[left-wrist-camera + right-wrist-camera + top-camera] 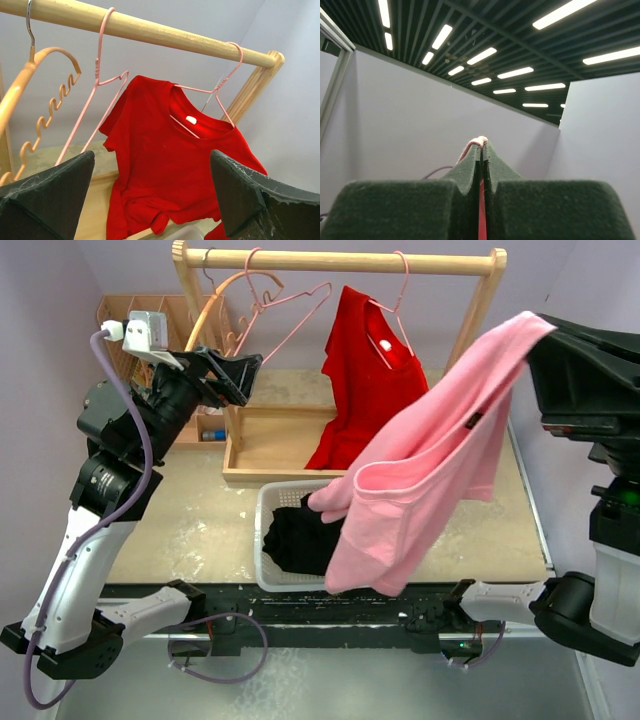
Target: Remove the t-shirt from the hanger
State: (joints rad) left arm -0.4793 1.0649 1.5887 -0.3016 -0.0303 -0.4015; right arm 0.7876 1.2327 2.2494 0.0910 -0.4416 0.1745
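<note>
A pink t-shirt hangs free of any hanger, pinched at its top corner by my right gripper, which is shut on it high at the right; a sliver of pink cloth shows between the closed pads. The shirt droops over the white basket. A red t-shirt still hangs on a pink wire hanger on the wooden rail; it also shows in the left wrist view. My left gripper is open and empty, left of the red shirt.
An empty pink wire hanger and an orange hanger hang at the rail's left. The basket holds black clothing. A wooden tray forms the rack's base. A wooden organiser stands at the back left.
</note>
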